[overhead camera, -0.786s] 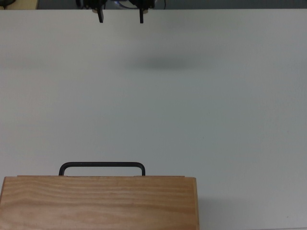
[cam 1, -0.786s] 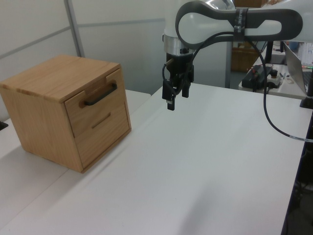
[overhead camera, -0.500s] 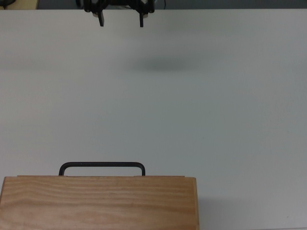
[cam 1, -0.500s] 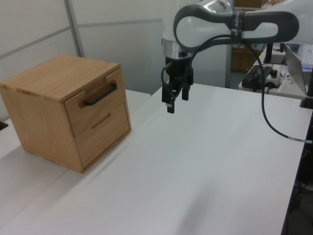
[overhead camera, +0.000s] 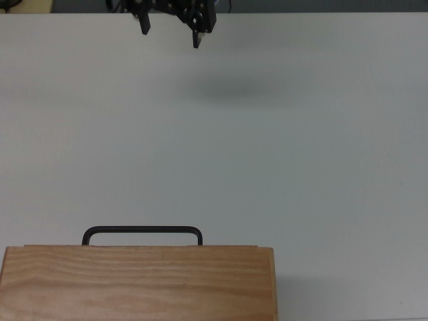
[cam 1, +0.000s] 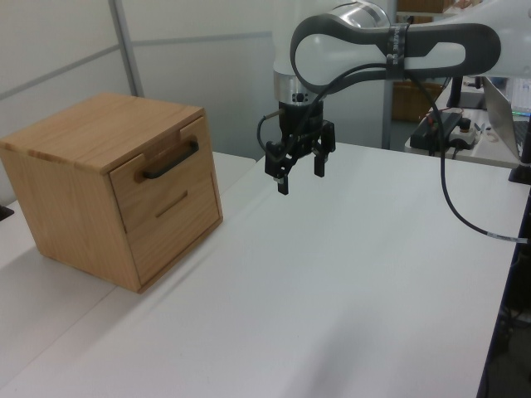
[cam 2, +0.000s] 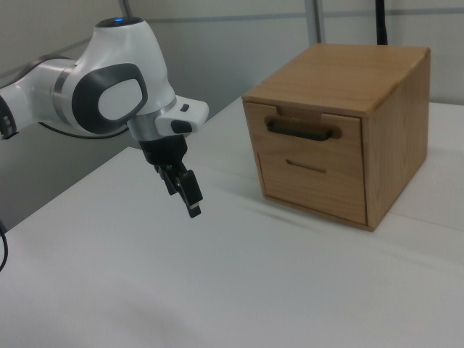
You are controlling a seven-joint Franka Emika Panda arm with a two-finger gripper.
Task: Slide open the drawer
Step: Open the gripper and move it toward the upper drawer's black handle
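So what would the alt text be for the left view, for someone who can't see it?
A white robot arm holds its open gripper above a white table, apart from a wooden cabinet on the left view's left. The cabinet's drawer with a black handle is shut.

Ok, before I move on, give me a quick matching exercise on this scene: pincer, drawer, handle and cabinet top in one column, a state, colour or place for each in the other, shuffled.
Column one:
1. pincer
2. drawer
3. handle
4. cabinet top

Column two:
A. black U-shaped bar
B. grained wood, at the top view's bottom edge
C. open, above the table, apart from the cabinet
D. shut, flush with the cabinet front

Pairs: 1-C, 2-D, 3-A, 4-B
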